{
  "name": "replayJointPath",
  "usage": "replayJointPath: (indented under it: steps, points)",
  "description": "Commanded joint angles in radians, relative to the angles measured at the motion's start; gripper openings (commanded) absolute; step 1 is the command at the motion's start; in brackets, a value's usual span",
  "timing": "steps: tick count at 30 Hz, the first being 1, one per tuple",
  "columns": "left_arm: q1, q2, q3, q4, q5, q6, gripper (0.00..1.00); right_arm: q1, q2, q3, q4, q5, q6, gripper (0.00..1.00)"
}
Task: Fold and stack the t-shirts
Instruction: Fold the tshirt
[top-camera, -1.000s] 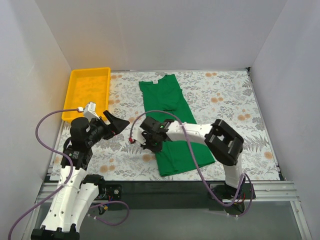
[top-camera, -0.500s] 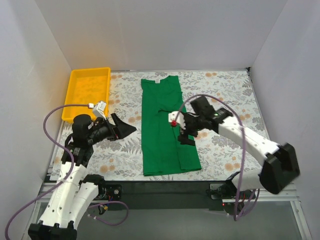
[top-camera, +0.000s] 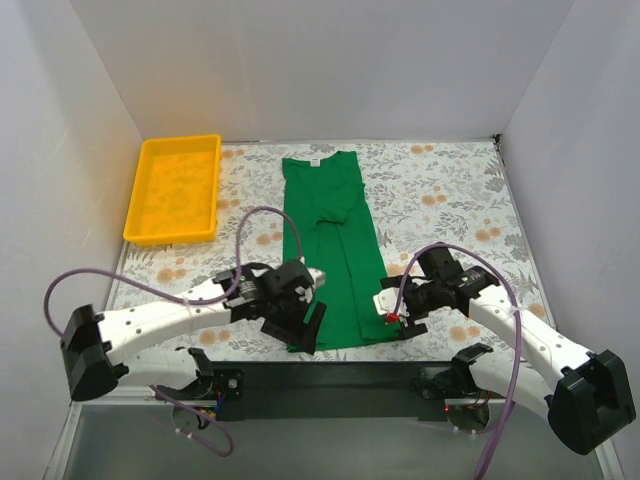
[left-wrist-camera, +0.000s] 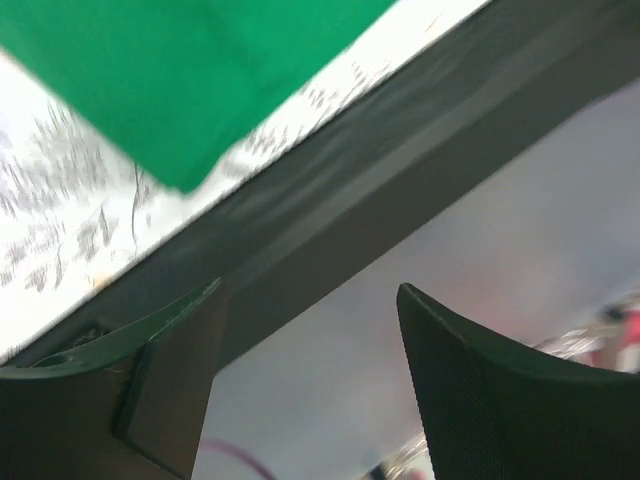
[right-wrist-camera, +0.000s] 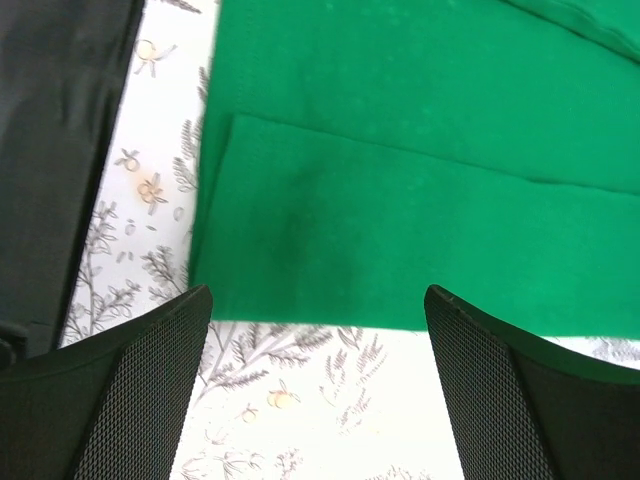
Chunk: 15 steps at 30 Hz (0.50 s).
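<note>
Left claw (top-camera: 300, 322) spread wide, nothing between my fingers; hangs over near table edge, just beside near-left corner of green t-shirt (top-camera: 330, 250). Right claw (top-camera: 392, 308) also wide apart, holds nothing; hovers at shirt's near-right corner, hem right below me in wrist view. Shirt lies flat on floral table cloth (top-camera: 450, 200) as long narrow strip, sides folded in, collar at far end, hem by near edge. Yellow tray (top-camera: 170, 238) far left, well apart from shirt.
</note>
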Motion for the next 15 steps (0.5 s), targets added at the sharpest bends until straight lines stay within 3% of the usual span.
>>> replayJointPath:
  steps: [1, 7, 9, 12, 15]
  points:
    - [-0.143, 0.122, -0.006, -0.183, -0.277, -0.092, 0.67, -0.043, -0.026, 0.005, -0.028, -0.038, -0.062, 0.93]
    - [-0.317, 0.345, 0.079, -0.226, -0.479, 0.002, 0.68, -0.069, -0.039, -0.006, -0.043, -0.081, -0.068, 0.92]
    - [-0.333, 0.342, 0.076, -0.122, -0.436, 0.067, 0.65, -0.074, -0.039, -0.006, -0.042, -0.092, -0.067, 0.92]
    - [-0.338, 0.343, 0.122, -0.098, -0.408, 0.092, 0.64, -0.076, -0.031, -0.007, -0.042, -0.112, -0.063, 0.92]
    - [-0.376, 0.327, 0.206, -0.054, -0.371, 0.213, 0.63, -0.077, -0.02, -0.009, -0.04, -0.121, -0.063, 0.92]
